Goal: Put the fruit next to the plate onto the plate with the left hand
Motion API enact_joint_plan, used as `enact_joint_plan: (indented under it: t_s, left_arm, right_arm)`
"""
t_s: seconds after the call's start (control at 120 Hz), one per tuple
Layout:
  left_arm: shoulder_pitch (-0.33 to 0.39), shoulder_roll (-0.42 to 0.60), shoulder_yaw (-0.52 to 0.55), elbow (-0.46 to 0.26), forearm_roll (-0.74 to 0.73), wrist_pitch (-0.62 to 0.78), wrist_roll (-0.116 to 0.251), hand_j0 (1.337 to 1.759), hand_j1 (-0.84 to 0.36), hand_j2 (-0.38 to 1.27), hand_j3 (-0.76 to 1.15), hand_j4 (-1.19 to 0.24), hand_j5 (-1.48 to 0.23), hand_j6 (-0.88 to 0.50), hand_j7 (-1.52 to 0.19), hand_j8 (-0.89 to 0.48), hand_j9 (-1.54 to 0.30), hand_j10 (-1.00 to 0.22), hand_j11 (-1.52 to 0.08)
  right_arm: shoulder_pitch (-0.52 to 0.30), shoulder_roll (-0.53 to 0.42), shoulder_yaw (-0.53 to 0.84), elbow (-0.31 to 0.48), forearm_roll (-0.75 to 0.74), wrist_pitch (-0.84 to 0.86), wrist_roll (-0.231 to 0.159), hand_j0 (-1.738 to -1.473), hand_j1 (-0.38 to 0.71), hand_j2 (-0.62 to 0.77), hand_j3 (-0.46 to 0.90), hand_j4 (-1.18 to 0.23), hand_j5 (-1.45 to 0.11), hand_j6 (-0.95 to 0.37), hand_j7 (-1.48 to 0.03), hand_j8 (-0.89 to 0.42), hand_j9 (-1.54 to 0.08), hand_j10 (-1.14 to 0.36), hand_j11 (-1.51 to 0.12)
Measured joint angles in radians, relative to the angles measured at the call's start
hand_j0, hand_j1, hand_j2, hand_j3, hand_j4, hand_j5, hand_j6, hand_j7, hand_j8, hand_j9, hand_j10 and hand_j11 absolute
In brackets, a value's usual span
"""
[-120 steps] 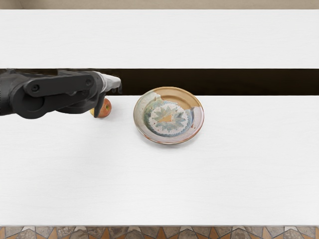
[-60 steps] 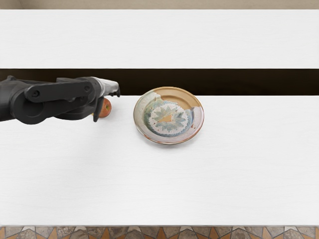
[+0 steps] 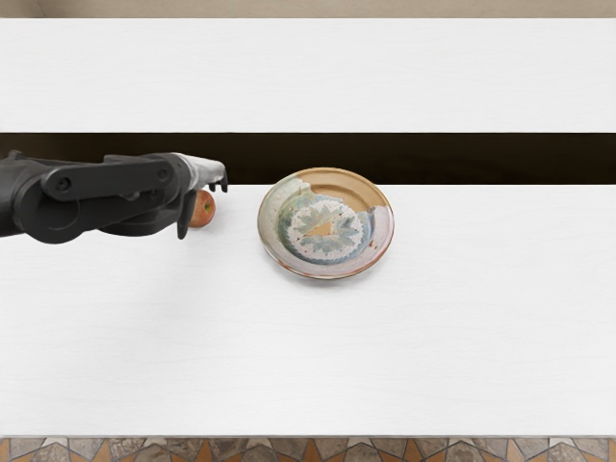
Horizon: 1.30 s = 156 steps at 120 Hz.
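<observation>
- The fruit, small, round and reddish, lies on the tabletop just left of the plate, apart from its rim. It is not yet on the plate.
- The robot hand hangs over the fruit, left of the plate, and covers the fruit's left and upper side. That placement suits a grasp from above, since the fruit is low and round and offers no handle.
- I cannot tell how far the robot hand is closed, or whether it touches the fruit at all. The fruit looks to be resting on the tabletop, not lifted.
- The arm comes in low from the left, on the far side of the fruit from the plate. This leaves the short path rightward to the plate free.
- The plate is bare and lies flat, so any spot inside its rim would take the fruit.
- My judgement is that the step in hand is securing the fruit, with the lift and carry to the plate still to do.
- A round fruit may roll if nudged sideways, and it sits left of the plate near the tabletop's back edge, so a loose grip is the main risk.
- The right arm is out of view.
</observation>
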Motion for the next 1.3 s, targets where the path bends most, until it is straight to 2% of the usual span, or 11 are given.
enact_joint_plan:
  t_s: [0.517, 0.942, 1.108, 1.25, 1.3]
  left_arm:
    - [0.0, 0.014, 0.004, -0.007, -0.025, 0.0, 0.0, 1.658, -0.15, 0.09, 0.0, -0.42, -0.53, -0.41, -0.54, -0.4, -0.54, -0.42, -0.54]
    - [0.028, 0.008, -0.002, 0.001, -0.034, 0.002, 0.0, 1.658, -0.2, 0.09, 0.0, -0.46, -0.6, -0.45, -0.6, -0.46, -0.6, -0.46, -0.6]
    - [0.025, 0.008, -0.004, 0.003, -0.048, -0.002, 0.0, 1.657, -0.24, 0.2, 0.0, -0.53, -0.69, -0.43, -0.69, -0.46, -0.69, -0.53, -0.69]
    - [0.023, 0.008, -0.004, 0.003, -0.07, -0.006, 0.0, 1.653, -0.21, 0.2, 0.0, -0.54, -0.79, -0.42, -0.8, -0.45, -0.81, -0.6, -0.81]
    - [0.022, 0.009, -0.004, 0.003, -0.078, -0.006, 0.0, 1.653, -0.22, 0.28, 0.0, -0.55, -0.82, -0.42, -0.83, -0.46, -0.85, -0.63, -0.85]
  right_arm:
    - [0.0, 0.0, 0.0, 0.0, 0.0, 0.0, 0.0, -1.658, -0.31, -0.01, 0.0, -0.04, -0.05, -0.04, -0.05, -0.04, -0.05, -0.04, -0.05]
    - [0.0, 0.0, 0.0, 0.0, 0.0, 0.0, 0.0, -1.658, -0.31, -0.01, 0.0, -0.04, -0.05, -0.04, -0.05, -0.04, -0.05, -0.04, -0.05]
    - [0.0, 0.0, 0.0, 0.0, 0.0, 0.0, 0.0, -1.658, -0.31, -0.01, 0.0, -0.04, -0.05, -0.04, -0.05, -0.04, -0.05, -0.04, -0.05]
    - [0.0, 0.0, 0.0, 0.0, 0.0, 0.0, 0.0, -1.658, -0.31, -0.01, 0.0, -0.04, -0.05, -0.04, -0.05, -0.04, -0.05, -0.04, -0.05]
    - [0.0, 0.0, 0.0, 0.0, 0.0, 0.0, 0.0, -1.658, -0.31, -0.01, 0.0, -0.04, -0.05, -0.04, -0.05, -0.04, -0.05, -0.04, -0.05]
